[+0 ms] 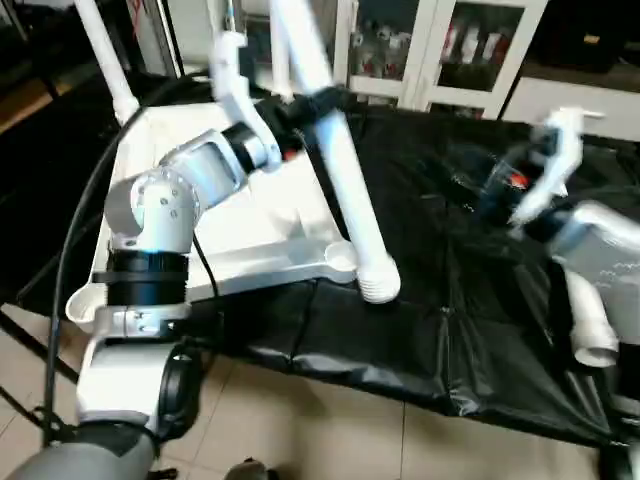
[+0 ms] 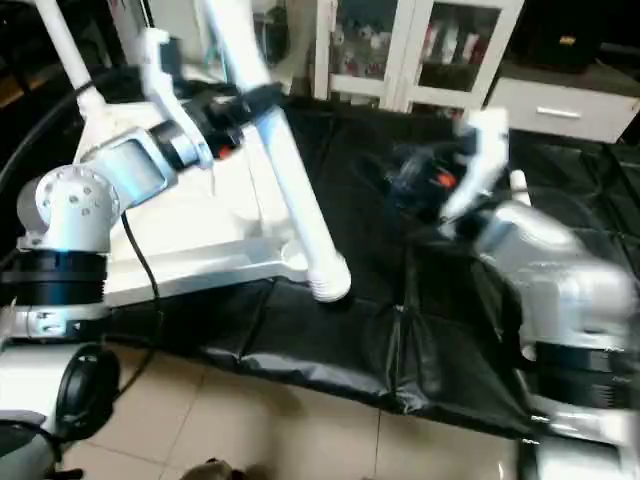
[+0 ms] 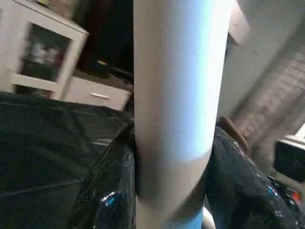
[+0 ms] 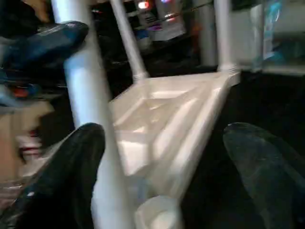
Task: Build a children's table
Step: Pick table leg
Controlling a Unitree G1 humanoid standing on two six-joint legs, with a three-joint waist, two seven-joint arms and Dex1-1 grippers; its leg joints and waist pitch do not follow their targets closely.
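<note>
Your left pincer is clamped around a long white leg, its black fingers pressed to either side of the tube partway along its length. The leg slants down from the top of the head view, and its ribbed threaded end hangs just beside the round socket at the near corner of the tabletop, slightly past the rim and not seated in it. The tabletop lies underside up on the black-covered table, on your left side, its raised ribs showing in the right wrist view. Two other legs already stand upright from its far corners. Your right pincer hovers over the black cover well to the right of the held leg, spread wide and gripping nothing; from its wrist camera you see both dark fingers far apart, with the held leg and the tabletop's near corner between them. Another loose leg lies near the table's right edge, partly hidden behind your right forearm. White glass-door cabinets stand behind the table.
</note>
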